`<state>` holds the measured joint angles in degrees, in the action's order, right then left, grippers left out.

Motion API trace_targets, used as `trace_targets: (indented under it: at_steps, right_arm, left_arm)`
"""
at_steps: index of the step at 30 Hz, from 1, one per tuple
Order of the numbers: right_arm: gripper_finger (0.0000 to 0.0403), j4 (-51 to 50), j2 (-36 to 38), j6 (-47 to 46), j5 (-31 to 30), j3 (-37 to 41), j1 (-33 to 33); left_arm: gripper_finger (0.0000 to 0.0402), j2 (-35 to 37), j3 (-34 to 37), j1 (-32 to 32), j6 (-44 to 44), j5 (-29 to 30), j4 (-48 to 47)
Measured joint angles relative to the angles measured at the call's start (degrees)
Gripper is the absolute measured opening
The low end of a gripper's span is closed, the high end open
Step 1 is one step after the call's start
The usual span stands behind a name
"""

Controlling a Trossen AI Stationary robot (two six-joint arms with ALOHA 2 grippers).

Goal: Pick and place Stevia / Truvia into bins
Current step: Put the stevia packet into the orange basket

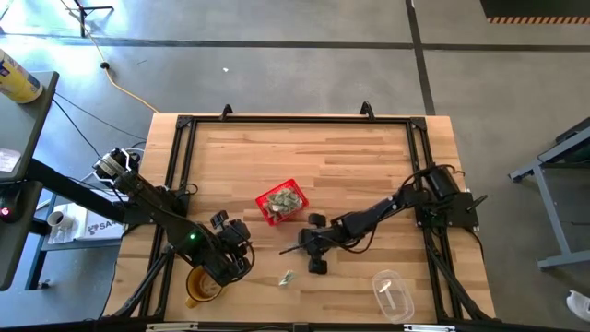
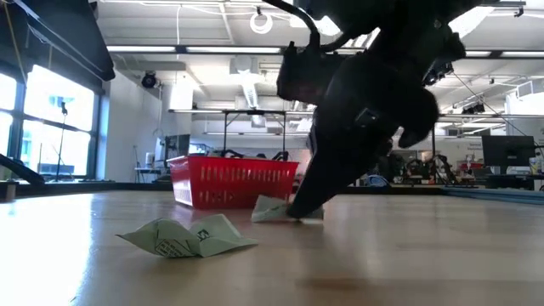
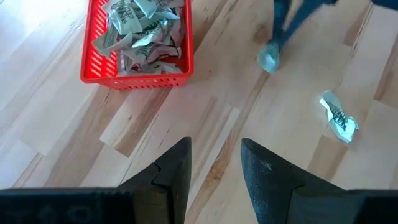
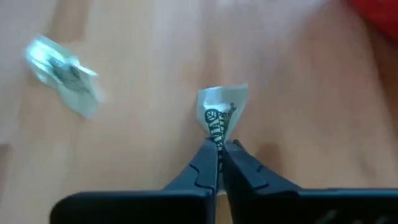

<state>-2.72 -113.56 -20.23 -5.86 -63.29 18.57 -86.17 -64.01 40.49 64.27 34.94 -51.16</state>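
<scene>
So my right gripper is pinched on a crumpled pale green-and-white paper sweetener packet on the table beside the red slotted plastic basket; I'd lift straight up, carry it over, then release.

light: pretty bright everywhere, ceiling strip lights plus daylight from the windows in the low view
glare: pale washed-out sheen on the wooden table from above
shadows: soft and short under the red basket
blur: right wrist view is smeary, loose packet streaked; far arm in the left wrist view is blurred too
focus: low view's crumpled packet is fairly sharp, background soft
</scene>
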Motion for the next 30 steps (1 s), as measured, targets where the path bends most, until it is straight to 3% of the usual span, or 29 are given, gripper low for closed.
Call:
trace_targets:
  at_steps: [4, 7, 9, 11, 15, 20, 24, 27, 30]
  right_arm:
    - [0.0024, -2.2, 4.67, -1.43, -7.2, -0.54, -0.23]
    - [0.0023, -1.78, 9.53, 2.65, -15.2, -1.67, -1.64]
    - [0.0018, -0.67, 11.19, 6.03, -17.13, -1.77, -3.65]
    - [0.0014, 2.21, 11.61, 8.62, -15.73, -1.81, -6.35]
    - [0.0025, 6.4, 9.89, 8.37, -4.55, -2.05, -12.07]
    - [0.0102, 9.09, 7.65, 6.99, -3.29, -1.89, -15.83]
    - [0.0183, 6.68, 8.81, -0.14, -1.59, -1.9, -17.54]
    - [0.0232, 2.91, 11.78, -1.43, -1.18, -1.89, -16.51]
    - [0.0263, -4.17, 15.02, 2.34, -5.21, -2.03, -12.72]
  left_arm:
    - [0.0172, 0.0, 0.0, 0.0, -0.02, 0.0, -0.08]
    - [0.0172, 0.0, 0.0, 0.0, -0.06, 0.24, -0.1]
    - [0.0172, 0.0, 0.0, 0.0, -0.07, 0.5, -0.03]
    - [0.0172, 0.0, 0.0, 0.0, -0.09, 0.61, -0.03]
    - [0.0172, 0.0, 0.0, 0.0, -0.11, 1.8, 0.77]
    - [0.0172, -1.79, 0.0, -0.02, -3.53, 3.13, 5.76]
    - [0.0172, -4.6, 0.0, -0.02, -4.46, 1.12, 9.84]
    - [0.0172, -7.17, -0.02, -0.02, -4.47, -0.5, 14.68]
    - [0.0172, -10.35, -0.02, -0.85, -4.07, -4.26, 21.06]
